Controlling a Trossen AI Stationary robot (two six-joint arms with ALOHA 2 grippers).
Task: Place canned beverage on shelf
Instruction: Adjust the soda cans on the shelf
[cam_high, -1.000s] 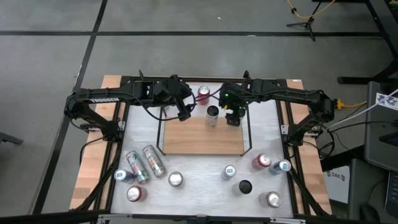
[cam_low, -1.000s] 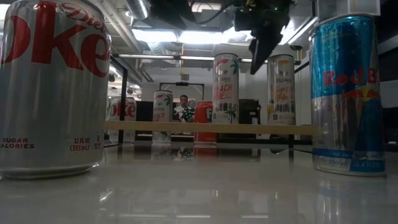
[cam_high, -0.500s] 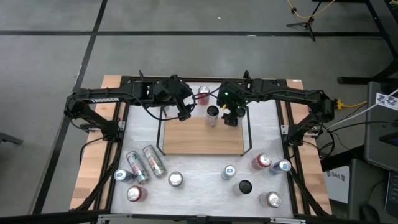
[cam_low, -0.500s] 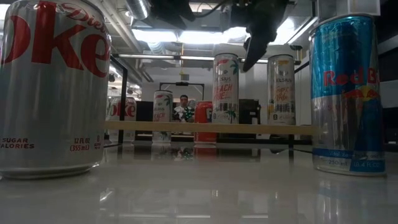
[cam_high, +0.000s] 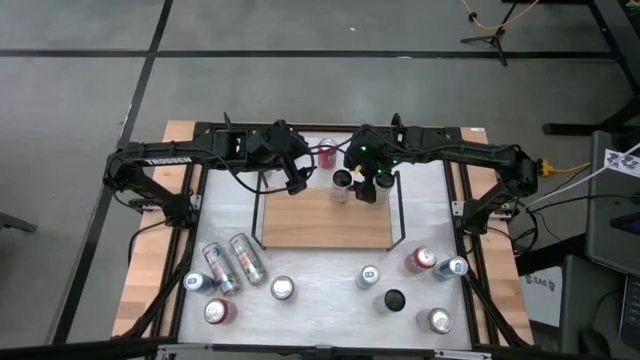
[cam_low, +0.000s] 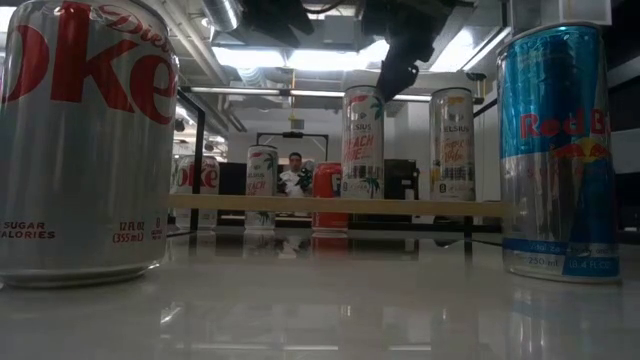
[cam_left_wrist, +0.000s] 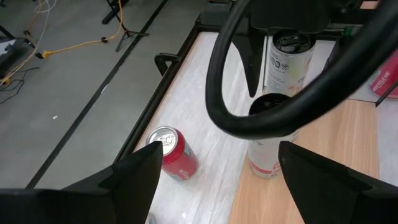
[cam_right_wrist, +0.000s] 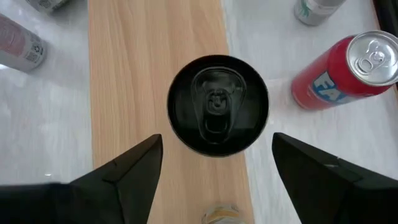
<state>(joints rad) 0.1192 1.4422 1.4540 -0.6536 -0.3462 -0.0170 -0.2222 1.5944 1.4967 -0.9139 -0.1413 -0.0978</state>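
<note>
The shelf (cam_high: 320, 225) is a light-brown wooden board with black end rails, at the table's middle. Two slim cans stand upright on its far edge. One is a black-topped can (cam_high: 342, 181), also in the right wrist view (cam_right_wrist: 217, 102), and the other is a black-topped can (cam_left_wrist: 289, 53) just to its right. My right gripper (cam_high: 366, 188) is open, points down and hangs above the cans (cam_low: 392, 85). In its wrist view its fingers stand on either side of the left can without touching it. My left gripper (cam_high: 297, 186) is open and empty over the shelf's far left corner.
A red can (cam_high: 327, 152) stands on the white table behind the shelf. Several cans stand or lie along the near edge, among them a Diet Coke can (cam_low: 85, 140) and a Red Bull can (cam_low: 560, 150). A person (cam_low: 295, 170) sits in the room beyond.
My right gripper has moved toward the table's left and a little up. It has gone from above the right can to above the left can. Both cans have stayed upright on the shelf.
</note>
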